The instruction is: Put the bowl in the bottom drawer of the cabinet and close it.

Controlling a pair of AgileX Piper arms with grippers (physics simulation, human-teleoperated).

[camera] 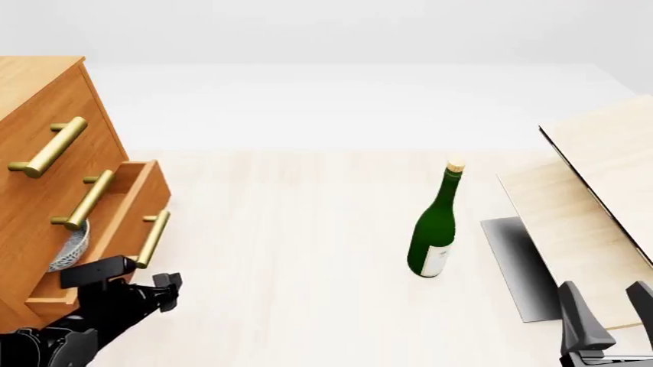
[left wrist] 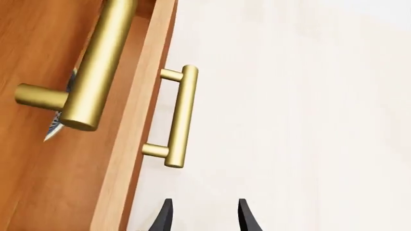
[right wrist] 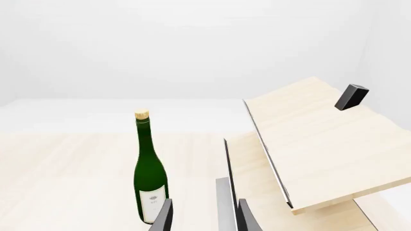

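Bowl (camera: 69, 246) already lies inside the bottom drawer (camera: 122, 222) of the cabinet (camera: 46, 138), at the left of the scene — only a speckled grey-white sliver with its silvery rim shows past the middle drawer's brass handle (camera: 84, 205). The drawer stands pulled out, its own brass bar handle (camera: 154, 238) facing the open table (camera: 296, 252). What remains, by my reading, is the closing.

The left gripper (camera: 161, 292) hangs just near of the drawer's front corner, low at the near left, touching nothing that I can make out. In the left wrist view its two dark fingertips (left wrist: 165, 216) stand apart with bare table between them, so the jaws are spread and empty. The right gripper (camera: 604, 313) sits at the near right, well apart from the cabinet, its fingers also parted and holding nothing; the green bottle (camera: 436, 225) and the pale wooden boards (camera: 592, 199) stand beyond it.

The drawer looks like a stiff wooden box, likely to slide straight on its track and fairly light with just a small bowl in it. The handle is a smooth, round metal bar — probably slippery for a pinch, yet no pinch seems needed: a flat push on the drawer front or square against the bar should serve. A push off to one end might skew the box, and a hard shove could rattle the loose bowl.
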